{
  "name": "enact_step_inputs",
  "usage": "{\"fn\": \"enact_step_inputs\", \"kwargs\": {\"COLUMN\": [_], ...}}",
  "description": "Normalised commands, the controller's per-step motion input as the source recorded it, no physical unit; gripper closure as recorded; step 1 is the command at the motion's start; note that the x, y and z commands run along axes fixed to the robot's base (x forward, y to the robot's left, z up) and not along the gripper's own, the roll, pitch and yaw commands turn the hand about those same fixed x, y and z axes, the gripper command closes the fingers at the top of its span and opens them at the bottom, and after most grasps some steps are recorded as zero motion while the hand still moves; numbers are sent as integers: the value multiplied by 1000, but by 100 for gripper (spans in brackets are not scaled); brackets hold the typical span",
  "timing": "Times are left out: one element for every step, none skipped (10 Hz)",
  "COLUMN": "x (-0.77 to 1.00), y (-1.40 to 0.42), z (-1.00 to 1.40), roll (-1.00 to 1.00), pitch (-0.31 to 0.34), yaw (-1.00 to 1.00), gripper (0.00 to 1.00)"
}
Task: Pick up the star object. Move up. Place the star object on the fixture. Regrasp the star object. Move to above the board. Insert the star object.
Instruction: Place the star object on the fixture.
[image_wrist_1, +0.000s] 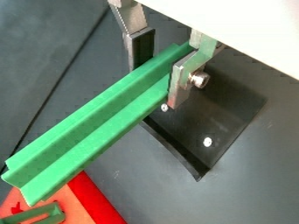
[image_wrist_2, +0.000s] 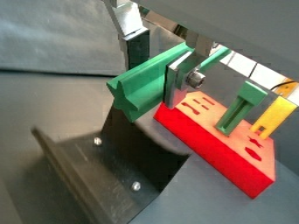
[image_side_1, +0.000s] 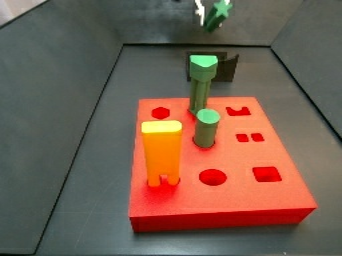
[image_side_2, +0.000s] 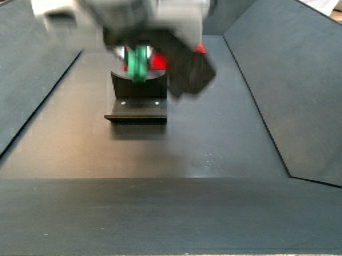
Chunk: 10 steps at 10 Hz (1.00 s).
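Observation:
The star object (image_wrist_1: 93, 127) is a long green bar with grooved sides, lying tilted between the fingers of my gripper (image_wrist_1: 158, 80), which is shut partway along it. In the other wrist view the bar (image_wrist_2: 146, 83) juts out from the gripper (image_wrist_2: 156, 83) over the fixture (image_wrist_2: 105, 175). The fixture's dark base plate (image_wrist_1: 216, 114) lies below the held part. In a side view the gripper (image_side_1: 211, 12) hangs high above the fixture (image_side_1: 227, 68), behind the red board (image_side_1: 227, 200). From the opposite side the bar (image_side_2: 136, 63) shows green under the gripper, over the fixture (image_side_2: 136, 108).
On the board stand a tall green peg (image_side_1: 201, 85), a shorter green round cylinder (image_side_1: 207, 128) and an orange-yellow block (image_side_1: 162, 150). Several shaped holes remain open in its top. Dark sloping walls (image_side_1: 80, 90) enclose the floor on both sides.

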Motion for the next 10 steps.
{"fn": "enact_step_inputs", "kwargs": {"x": [130, 141, 147, 154, 162, 148, 116, 63, 58, 57], "y": [87, 94, 101, 99, 96, 93, 71, 55, 53, 53], "z": [-1000, -1000, -1000, -1000, -1000, -859, -671, -615, -617, -617], "roll": [-870, -638, -460, -306, -224, -180, -149, -102, -98, -98], "pitch": [-9, -17, -15, -7, -6, -16, -20, -19, -20, -20], "yaw": [-149, -117, -96, -77, -66, -60, -55, -43, -41, -40], "gripper": [100, 100, 100, 100, 100, 100, 100, 100, 100, 100]}}
